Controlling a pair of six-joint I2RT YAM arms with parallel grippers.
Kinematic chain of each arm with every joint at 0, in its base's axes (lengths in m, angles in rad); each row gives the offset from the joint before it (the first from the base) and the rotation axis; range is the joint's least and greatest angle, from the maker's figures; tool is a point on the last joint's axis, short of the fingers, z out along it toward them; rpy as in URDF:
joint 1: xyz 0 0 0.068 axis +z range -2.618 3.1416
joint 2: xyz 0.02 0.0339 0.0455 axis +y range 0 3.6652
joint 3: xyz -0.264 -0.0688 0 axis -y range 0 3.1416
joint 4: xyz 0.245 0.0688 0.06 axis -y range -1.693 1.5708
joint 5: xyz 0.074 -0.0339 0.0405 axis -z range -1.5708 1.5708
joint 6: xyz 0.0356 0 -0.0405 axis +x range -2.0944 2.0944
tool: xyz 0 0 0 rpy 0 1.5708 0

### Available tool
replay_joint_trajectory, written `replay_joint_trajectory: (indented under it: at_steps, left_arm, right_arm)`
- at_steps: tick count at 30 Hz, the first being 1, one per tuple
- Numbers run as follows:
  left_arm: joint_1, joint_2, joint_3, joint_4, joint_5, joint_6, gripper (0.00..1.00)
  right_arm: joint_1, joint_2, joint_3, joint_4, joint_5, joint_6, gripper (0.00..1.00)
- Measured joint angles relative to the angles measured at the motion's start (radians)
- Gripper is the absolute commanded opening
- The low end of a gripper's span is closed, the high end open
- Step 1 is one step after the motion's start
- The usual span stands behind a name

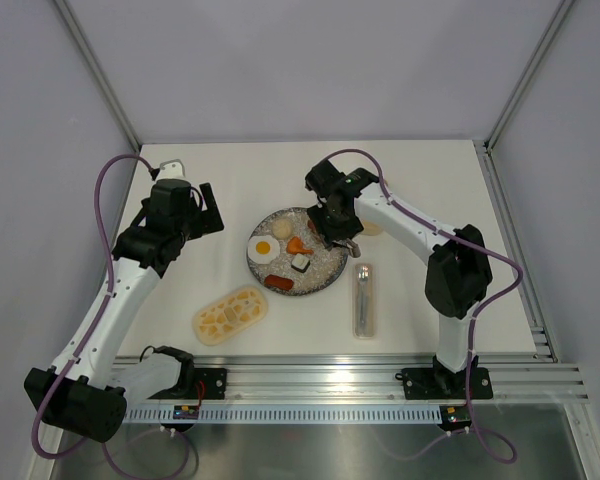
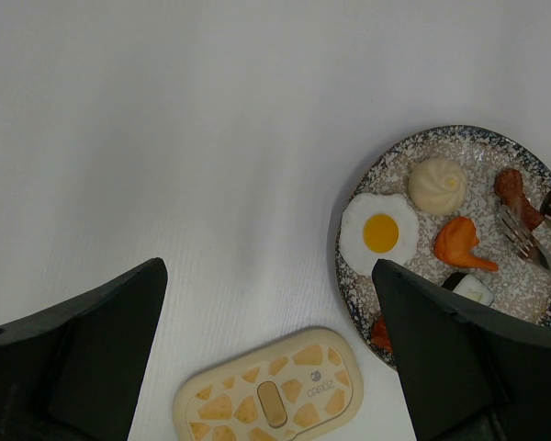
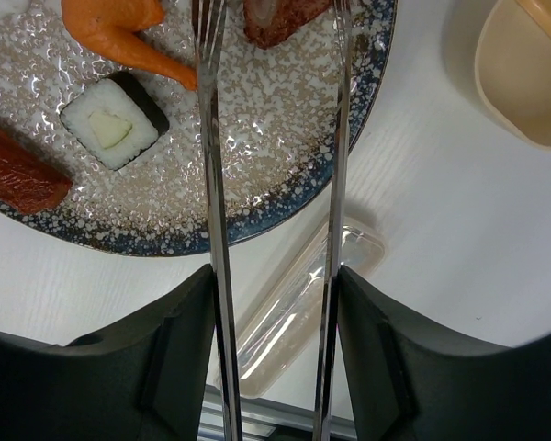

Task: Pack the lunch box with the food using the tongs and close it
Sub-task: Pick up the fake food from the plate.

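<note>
My right gripper [image 3: 275, 276] is shut on the silver tongs [image 3: 211, 184], whose two arms reach out over the speckled plate [image 3: 285, 197]. The tong tips stand on either side of a red-brown sausage [image 3: 280, 18]. Other food on the plate: a sushi roll [image 3: 115, 121], an orange piece [image 3: 119, 28], another sausage [image 3: 14, 175], a fried egg [image 2: 378, 231] and a pale bun [image 2: 438, 184]. The cream lunch box [image 3: 523, 73] stands open to the right of the plate, partly hidden under the right arm [image 1: 373, 228]. Its yellow-patterned lid [image 2: 271, 390] lies below my open, empty left gripper [image 2: 268, 276].
A long clear cutlery case [image 1: 364, 298] lies on the table right of the plate's near edge, under the tongs in the right wrist view [image 3: 294, 312]. The left arm [image 1: 160, 235] hovers left of the plate. Metal rails [image 1: 380, 385] run along the near table edge.
</note>
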Motion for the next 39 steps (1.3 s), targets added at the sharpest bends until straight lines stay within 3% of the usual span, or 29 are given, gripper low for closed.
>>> replay_joint_trajectory:
  at_steps: [14,39]
  left_arm:
    - [0.0,0.0,0.0,0.0,0.0,0.0,0.99]
    - [0.0,0.0,0.0,0.002,0.001,0.0,0.99]
  right_arm:
    - [-0.002,0.001,-0.003,0.002,-0.003,0.0,0.33]
    - [-0.002,-0.074,0.012,-0.051,0.008,-0.036,0.32]
